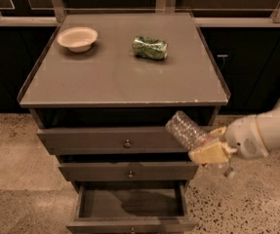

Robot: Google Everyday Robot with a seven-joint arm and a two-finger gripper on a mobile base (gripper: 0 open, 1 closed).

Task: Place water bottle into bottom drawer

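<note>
Your tan two-finger gripper [209,152] sits right of the cabinet, level with the top drawer, clamped on the clear ribbed plastic water bottle [185,129]. The bottle tilts up-left across the top drawer [105,141]. The grey-brown bottom drawer [130,225] stands open, below and to the left.

Risks:
- The bottle clips the middle drawer front on descent.
- The grip looks to be near one end, so the bottle may pivot or slip.
</note>
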